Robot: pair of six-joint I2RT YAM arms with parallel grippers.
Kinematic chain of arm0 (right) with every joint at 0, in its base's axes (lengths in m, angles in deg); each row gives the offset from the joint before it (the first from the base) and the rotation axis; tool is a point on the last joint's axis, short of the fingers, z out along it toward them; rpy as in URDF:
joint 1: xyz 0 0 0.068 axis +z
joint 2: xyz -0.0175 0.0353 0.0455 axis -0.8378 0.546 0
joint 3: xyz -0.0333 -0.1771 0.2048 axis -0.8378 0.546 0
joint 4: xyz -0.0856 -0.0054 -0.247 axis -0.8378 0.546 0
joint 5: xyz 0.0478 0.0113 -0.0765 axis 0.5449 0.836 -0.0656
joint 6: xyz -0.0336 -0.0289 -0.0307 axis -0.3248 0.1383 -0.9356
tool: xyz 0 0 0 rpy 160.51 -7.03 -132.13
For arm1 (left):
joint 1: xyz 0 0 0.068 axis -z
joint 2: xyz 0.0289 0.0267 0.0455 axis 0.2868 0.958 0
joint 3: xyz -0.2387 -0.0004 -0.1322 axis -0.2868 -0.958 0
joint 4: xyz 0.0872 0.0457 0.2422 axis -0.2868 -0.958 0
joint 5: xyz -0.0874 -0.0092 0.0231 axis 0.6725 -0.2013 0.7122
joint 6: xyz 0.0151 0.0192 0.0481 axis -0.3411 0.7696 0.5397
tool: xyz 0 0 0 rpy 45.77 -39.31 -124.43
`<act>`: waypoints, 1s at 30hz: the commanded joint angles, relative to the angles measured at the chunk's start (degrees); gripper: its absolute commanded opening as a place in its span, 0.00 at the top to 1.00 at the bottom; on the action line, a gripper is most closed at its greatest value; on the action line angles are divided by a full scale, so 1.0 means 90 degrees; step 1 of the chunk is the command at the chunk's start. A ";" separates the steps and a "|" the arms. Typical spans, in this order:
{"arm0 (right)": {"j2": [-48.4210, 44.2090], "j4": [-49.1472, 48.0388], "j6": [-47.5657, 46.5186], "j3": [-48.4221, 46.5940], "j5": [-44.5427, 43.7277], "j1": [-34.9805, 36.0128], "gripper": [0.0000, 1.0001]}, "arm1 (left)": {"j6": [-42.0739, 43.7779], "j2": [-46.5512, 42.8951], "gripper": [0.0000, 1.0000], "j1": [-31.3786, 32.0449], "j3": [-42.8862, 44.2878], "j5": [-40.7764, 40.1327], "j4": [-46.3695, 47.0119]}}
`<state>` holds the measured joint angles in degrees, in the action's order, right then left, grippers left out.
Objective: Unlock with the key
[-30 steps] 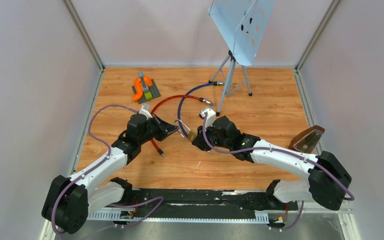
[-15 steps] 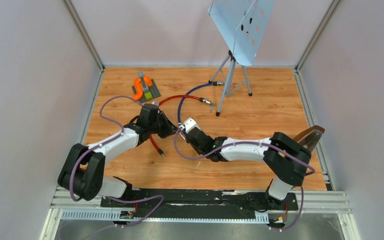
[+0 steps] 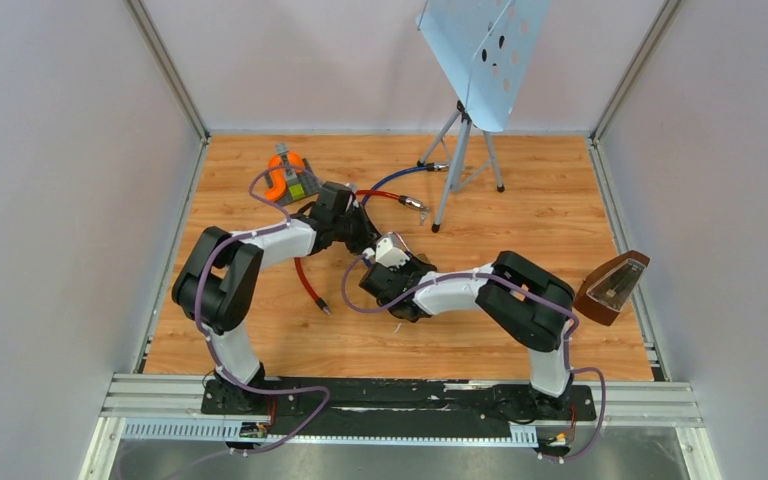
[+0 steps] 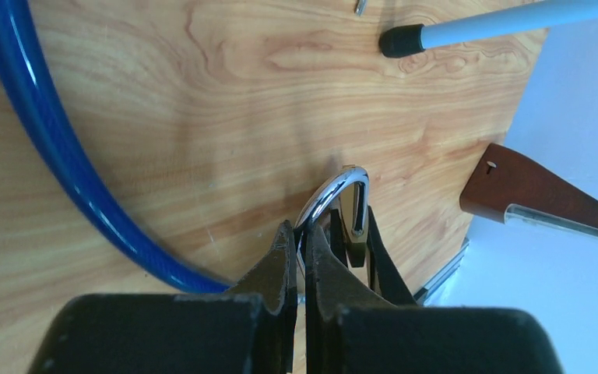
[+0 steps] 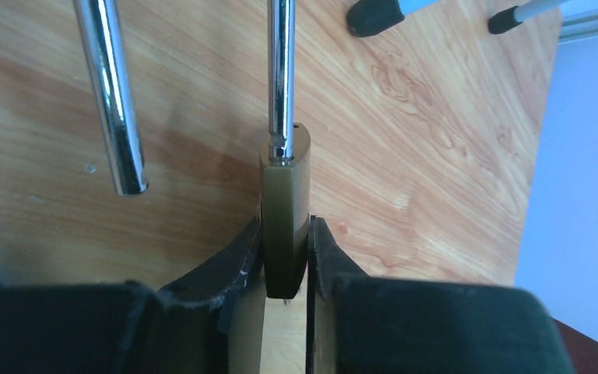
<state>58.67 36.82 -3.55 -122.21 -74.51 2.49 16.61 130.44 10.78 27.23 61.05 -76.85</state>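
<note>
A brass padlock (image 5: pixel 284 202) with a chrome shackle (image 5: pixel 281 70) hangs above the wooden floor between my two grippers. My right gripper (image 5: pixel 286 223) is shut on the padlock's body. One shackle leg sits in the body; the other leg (image 5: pixel 113 101) ends free beside it. My left gripper (image 4: pixel 300 231) is shut on the shackle (image 4: pixel 335 191), with the padlock body (image 4: pixel 356 245) just behind it. In the top view the left gripper (image 3: pixel 362 238) and right gripper (image 3: pixel 373 268) meet at the middle and hide the padlock. Keys hang from the lock at the end of the red cable.
A blue cable (image 4: pixel 54 148) and a red cable (image 3: pixel 305 280) curve over the floor by the grippers. A music stand (image 3: pixel 480 60) stands behind, its foot (image 4: pixel 401 39) close. A brown metronome (image 3: pixel 612 285) stands at right. An orange and grey block (image 3: pixel 288 178) lies back left.
Both arms have folded and swung, and their elbows now stand farther back. The two grippers have moved slightly away from the near edge, staying together on the padlock.
</note>
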 commanded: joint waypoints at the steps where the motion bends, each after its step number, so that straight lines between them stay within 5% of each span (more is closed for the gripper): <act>1: 0.0345 0.0638 0.0137 -0.0158 -0.0239 -0.0105 0.84 | 0.0467 0.0345 1.00 -0.0022 0.0338 0.0056 -0.0424; 7: -0.0706 0.0638 0.0191 0.0005 0.1991 -0.0046 0.37 | 0.0819 0.0502 1.00 -0.0013 0.0550 -0.0512 -0.1232; 12: -0.1824 0.0633 0.0264 0.0154 0.3665 -0.0083 0.15 | 0.0977 0.0589 1.00 -0.0018 0.0688 -0.1036 -0.1754; 17: -0.2666 0.0674 0.0543 0.0324 0.4853 -0.0448 0.06 | 0.1045 0.0858 1.00 0.0040 0.0937 -0.1038 -0.1843; 26: -0.4731 0.0421 0.1505 0.0962 0.5318 -0.2105 0.06 | 0.1100 0.1375 0.99 0.0392 0.1841 -0.1246 -0.2029; 28: -0.5275 0.0406 0.1663 0.1102 0.5186 -0.2547 0.06 | 0.1096 0.1495 0.93 0.0455 0.2108 -0.1232 -0.2059; 30: -0.5924 0.0389 0.1740 0.1258 0.4842 -0.2751 0.04 | 0.1108 0.1457 0.58 0.0498 0.2198 -0.1214 -0.1986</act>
<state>14.48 42.33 7.80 -112.77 -28.70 -18.88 25.23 143.18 14.14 43.63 51.54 -95.01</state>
